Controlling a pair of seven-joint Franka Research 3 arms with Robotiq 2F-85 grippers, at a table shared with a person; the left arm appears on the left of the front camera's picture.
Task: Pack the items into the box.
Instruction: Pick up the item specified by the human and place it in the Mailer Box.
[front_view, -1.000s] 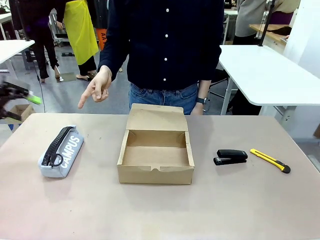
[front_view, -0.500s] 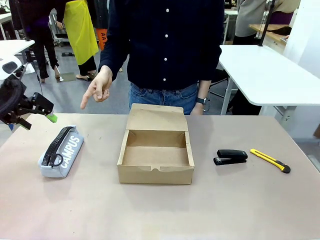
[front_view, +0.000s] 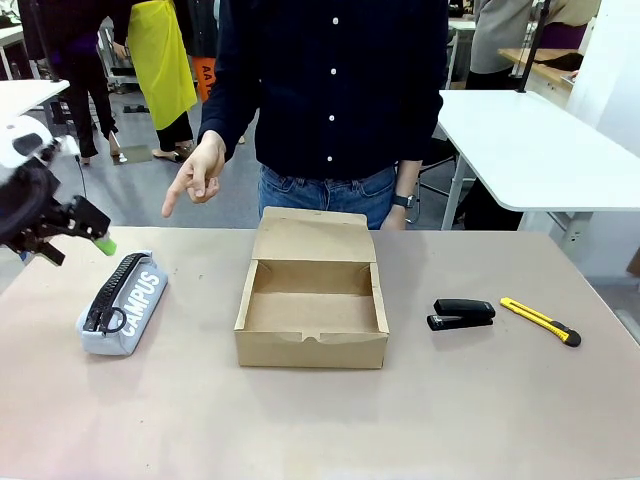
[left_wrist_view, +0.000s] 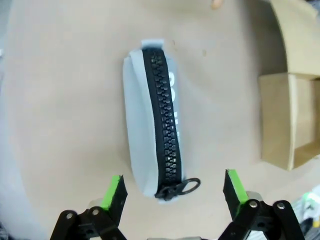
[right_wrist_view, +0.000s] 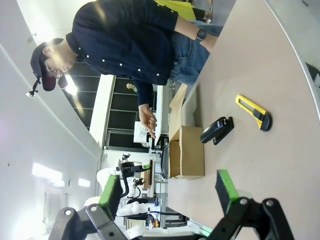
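As left fingers gape, pouch lies well below.

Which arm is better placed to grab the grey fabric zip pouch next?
The left: left fingers hang open over the grey fabric zip pouch; right fingers sit beyond the brown cardboard box.

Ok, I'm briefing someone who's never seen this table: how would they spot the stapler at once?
Find the open brown cardboard box in the middle of the table. On the robot's right of it, apart from it, lies the stapler. It is short, chunky and all black, unlike the slim yellow-and-black utility knife farther right.
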